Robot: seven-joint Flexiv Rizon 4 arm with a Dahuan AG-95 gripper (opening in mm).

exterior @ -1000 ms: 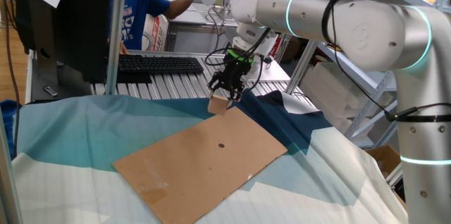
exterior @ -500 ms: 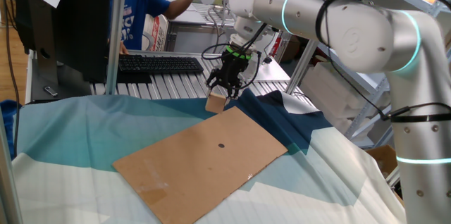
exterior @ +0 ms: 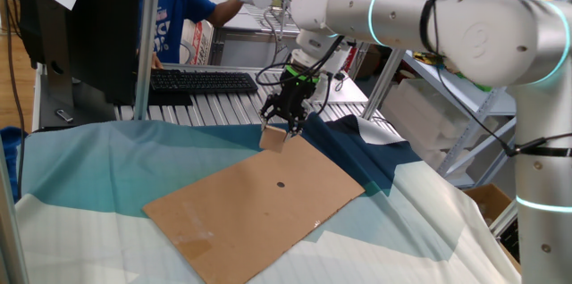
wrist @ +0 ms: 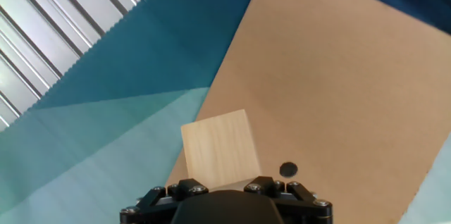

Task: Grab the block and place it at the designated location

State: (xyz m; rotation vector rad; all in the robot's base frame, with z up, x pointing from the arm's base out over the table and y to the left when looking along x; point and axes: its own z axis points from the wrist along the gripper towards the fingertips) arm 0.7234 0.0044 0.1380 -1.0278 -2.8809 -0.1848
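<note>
A: Start with the big items. What covered the table?

B: Cloth point(exterior: 89, 168), teal and pale panels with a dark blue fold at the far right. Behind it ran a slatted metal bed point(exterior: 223, 105).

A: The arm?

B: Arm point(exterior: 429, 25), white and grey with a lit ring, reached in from the right and bent down over the far side of the cloth.

A: Next?

B: Cardboard point(exterior: 259, 204), one flat brown sheet lying at an angle on the cloth. A black keyboard point(exterior: 201, 81) sat on the slats, well apart from it.

A: Gripper?

B: Gripper point(exterior: 284, 123) pointed down over the cardboard's far corner. Jaws were clenched on the block point(exterior: 273, 138); the fixed view showed the fingers pinching its top.

A: Where was the block, exactly?

B: In the hand view the block point(wrist: 220, 146), pale wood, straddled the cardboard's left edge, part over board and part over teal cloth. Whether its base touched the sheet or hung just clear, I could not tell; it looked slightly raised.

A: Smallest thing?

B: A black dot point(wrist: 287, 170) on the cardboard, just beside the block's lower right corner in the hand view.
</note>
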